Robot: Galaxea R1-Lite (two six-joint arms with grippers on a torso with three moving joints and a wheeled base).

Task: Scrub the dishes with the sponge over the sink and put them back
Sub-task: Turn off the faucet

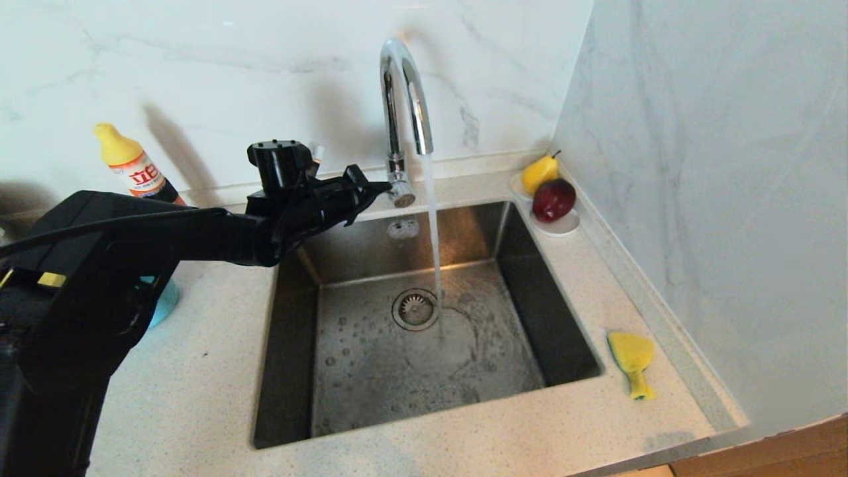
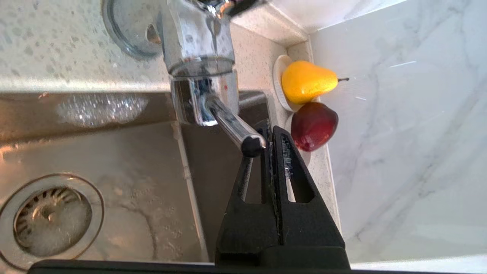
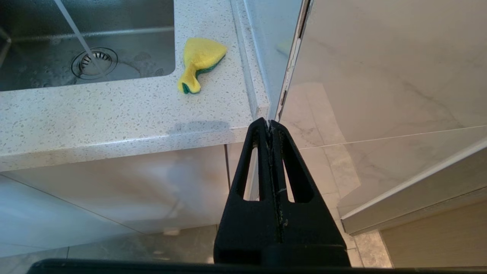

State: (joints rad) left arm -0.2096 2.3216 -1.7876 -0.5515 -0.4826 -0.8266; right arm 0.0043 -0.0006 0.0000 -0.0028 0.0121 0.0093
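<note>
Left gripper (image 2: 271, 131) pressed shut, empty, its tip just beside the knob end of the tap lever (image 2: 232, 127) at the back of the sink (image 1: 291, 371). Water runs from the gooseneck tap (image 1: 404, 99) onto the basin floor near the drain strainer (image 1: 415, 309). My right gripper (image 3: 270, 123) is shut too, parked above and out past the counter's front edge. Sponge (image 1: 633, 361) lies on the counter right of the sink. Light blue bowl (image 1: 165, 301) mostly hidden behind my left arm.
</note>
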